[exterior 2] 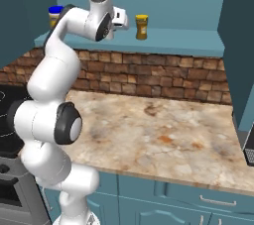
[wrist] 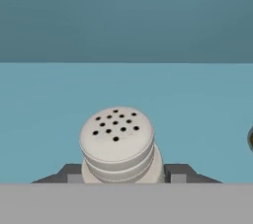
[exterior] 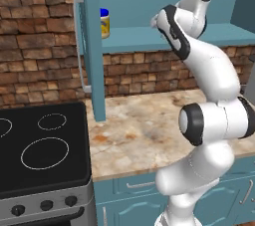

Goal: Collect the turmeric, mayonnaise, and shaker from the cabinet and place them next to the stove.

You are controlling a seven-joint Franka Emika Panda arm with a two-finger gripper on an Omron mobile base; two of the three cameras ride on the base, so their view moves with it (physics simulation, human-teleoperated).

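The whitish shaker (wrist: 117,141), with a perforated round top, stands between my fingertips, and my gripper (wrist: 123,176) is shut on its sides. My hand reaches into the teal cabinet (exterior 2: 173,40) at shelf height, where the gripper (exterior 2: 120,18) covers the shaker. The yellow-orange turmeric (exterior 2: 142,27) stands on the shelf just right of my hand, and a sliver of the turmeric (wrist: 251,139) shows at the hand view's right edge. At the shelf's left end sits the blue-lidded mayonnaise (exterior: 104,22), also the mayonnaise (exterior 2: 54,16) behind my arm. The black stove (exterior: 45,145) lies lower left.
The cabinet's open narrow door (exterior: 92,46) with its pale handle (exterior: 79,41) stands between the stove and the shelf. A marble counter (exterior 2: 163,130) runs under the cabinet, backed by a brick wall (exterior 2: 163,78). A dark appliance (exterior 2: 249,147) sits at the counter's right edge.
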